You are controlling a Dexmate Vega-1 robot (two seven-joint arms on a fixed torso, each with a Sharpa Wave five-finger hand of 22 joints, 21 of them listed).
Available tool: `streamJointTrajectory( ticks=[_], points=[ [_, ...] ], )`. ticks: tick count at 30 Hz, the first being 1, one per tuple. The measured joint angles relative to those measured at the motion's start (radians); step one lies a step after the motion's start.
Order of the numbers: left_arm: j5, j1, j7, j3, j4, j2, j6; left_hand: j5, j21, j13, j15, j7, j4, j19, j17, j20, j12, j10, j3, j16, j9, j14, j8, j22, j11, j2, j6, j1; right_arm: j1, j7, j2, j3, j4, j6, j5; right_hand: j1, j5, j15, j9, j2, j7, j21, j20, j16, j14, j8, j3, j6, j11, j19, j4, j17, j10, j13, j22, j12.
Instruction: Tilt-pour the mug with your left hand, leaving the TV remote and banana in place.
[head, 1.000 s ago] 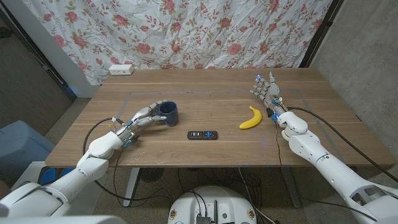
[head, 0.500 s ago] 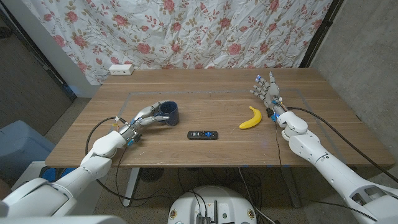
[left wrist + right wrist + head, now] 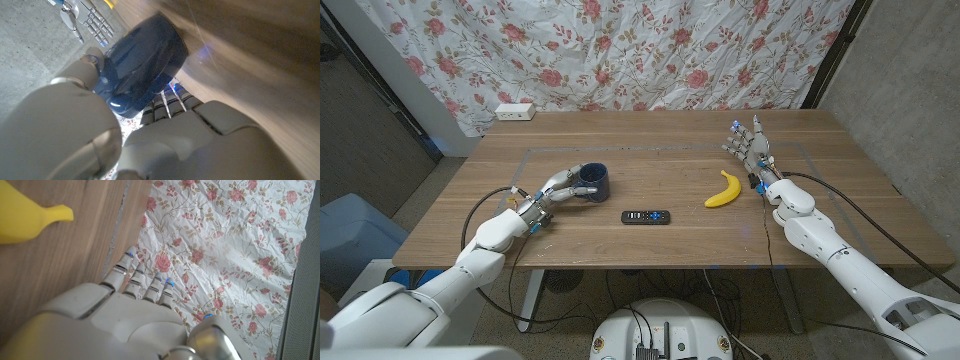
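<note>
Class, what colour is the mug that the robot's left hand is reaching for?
Dark blue. The mug by the left hand shows best in the head view.

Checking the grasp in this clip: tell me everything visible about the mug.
The mug is dark navy and glossy, probably ceramic, and stands upright with its open mouth up, on the left part of the wooden table, left of the TV remote. The left robot hand is open at the mug's side. Its contents cannot be told.

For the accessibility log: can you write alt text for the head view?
The robot's left hand is open at a dark blue mug on a wooden table. A TV remote lies mid-table, a banana to its right, beside the open right hand.
</note>
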Motion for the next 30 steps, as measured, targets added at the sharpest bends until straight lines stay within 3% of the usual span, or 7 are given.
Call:
streamJointTrajectory(
  ticks=[12, 25, 30],
  points=[
    [0.034, 0.000, 0.068, 0.002, 0.020, -0.014, -0.025, 0.001, 0.000, 0.022, -0.013, -0.008, 0.005, 0.077, 0.009, -0.001, 0.030, 0.104, -0.041, 0.017, 0.014, 0.100, 0.057, 0.000, -0.018, 0.003, 0.083, 0.058, 0.000, 0.000, 0.000, 0.000, 0.000, 0.000, 0.000, 0.000, 0.000, 0.000, 0.000, 0.000, 0.000, 0.000, 0.000, 0.000, 0.000, 0.000, 0.000, 0.000, 0.000, 0.000, 0.000, 0.000, 0.000, 0.000, 0.000, 0.000],
    [0.059, -0.007, 0.131, 0.005, 0.058, -0.032, -0.040, 0.005, 0.020, 0.063, -0.016, -0.053, 0.012, 0.174, 0.023, -0.002, 0.071, 0.216, -0.098, 0.054, 0.043, 0.218, 0.135, 0.005, -0.055, -0.004, 0.132, 0.064, 0.000, 0.000, 0.000, 0.000, 0.000, 0.000, 0.000, 0.000, 0.000, 0.000, 0.000, 0.000, 0.000, 0.000, 0.000, 0.000, 0.000, 0.000, 0.000, 0.000, 0.000, 0.000, 0.000, 0.000, 0.000, 0.000, 0.000, 0.000],
    [0.062, -0.007, 0.150, 0.005, 0.057, -0.033, -0.039, 0.005, 0.028, 0.080, -0.017, -0.050, 0.014, 0.213, 0.033, -0.002, 0.087, 0.245, -0.119, 0.076, 0.052, 0.252, 0.157, 0.009, -0.056, -0.010, 0.157, 0.071, 0.000, 0.000, 0.000, 0.000, 0.000, 0.000, 0.000, 0.000, 0.000, 0.000, 0.000, 0.000, 0.000, 0.000, 0.000, 0.000, 0.000, 0.000, 0.000, 0.000, 0.000, 0.000, 0.000, 0.000, 0.000, 0.000, 0.000, 0.000]
  ],
)
